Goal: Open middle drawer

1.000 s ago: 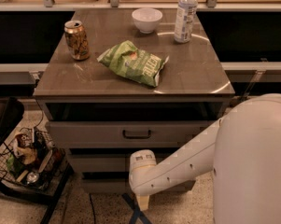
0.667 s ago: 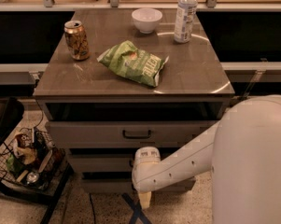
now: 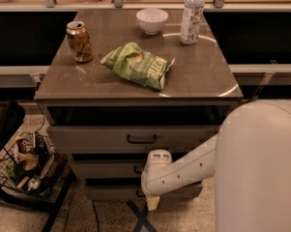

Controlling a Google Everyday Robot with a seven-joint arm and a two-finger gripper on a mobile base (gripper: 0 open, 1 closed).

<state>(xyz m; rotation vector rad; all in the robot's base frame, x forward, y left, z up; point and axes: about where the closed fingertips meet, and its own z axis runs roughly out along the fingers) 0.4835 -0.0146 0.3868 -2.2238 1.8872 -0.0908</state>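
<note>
The cabinet has three grey-brown drawer fronts stacked under its top. The middle drawer (image 3: 104,169) is the mid-sized front, and its small dark handle (image 3: 137,169) shows just left of my arm. My white arm reaches in from the right and covers the right half of that drawer. The wrist (image 3: 157,158) sits right beside the handle. My gripper (image 3: 153,203) hangs below the wrist, in front of the bottom drawer (image 3: 111,192).
The top drawer (image 3: 87,139), with a dark bar handle (image 3: 141,139), lies above. The cabinet top (image 3: 203,76) carries a soda can (image 3: 80,41), a green chip bag (image 3: 138,64), a white bowl (image 3: 152,20) and a water bottle (image 3: 192,13). A wire basket (image 3: 24,166) stands on the floor at left.
My arm's wrist has moved slightly right and down. The drawers and the things on top have not moved.
</note>
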